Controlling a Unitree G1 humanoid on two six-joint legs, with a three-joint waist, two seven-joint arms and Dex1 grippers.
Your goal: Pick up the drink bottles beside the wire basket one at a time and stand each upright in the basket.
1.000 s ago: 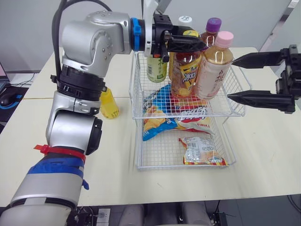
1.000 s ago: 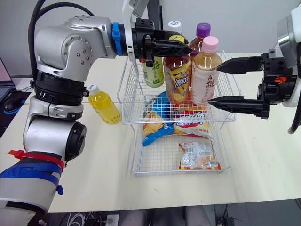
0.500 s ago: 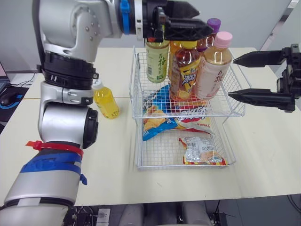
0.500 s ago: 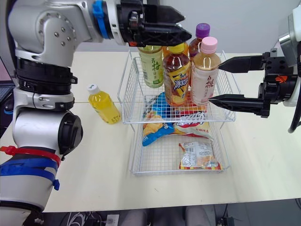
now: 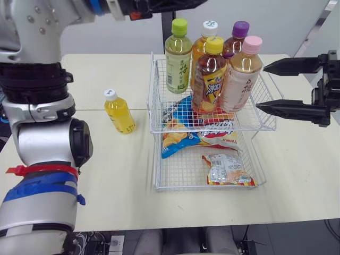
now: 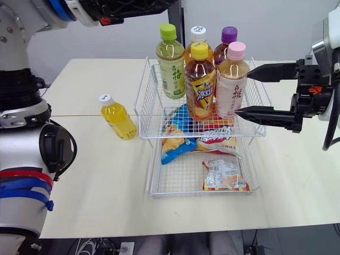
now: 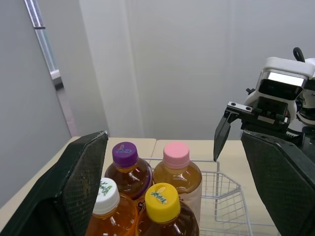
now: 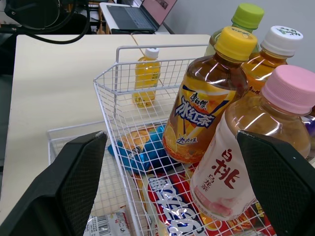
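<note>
You are looking at a pale cream table (image 5: 106,180) with a smooth, matt top. Two things stand directly on it. Your wire basket (image 5: 158,101), a white two-tier rack, sits right of the middle with its lower tier resting flat on the surface. On the robot's left of it, near but not touching, you have a small yellow bottle (image 5: 119,111) with a white cap, standing on its base. A thin line (image 5: 79,110) crosses the top from its left edge, behind that bottle, to the basket
</note>
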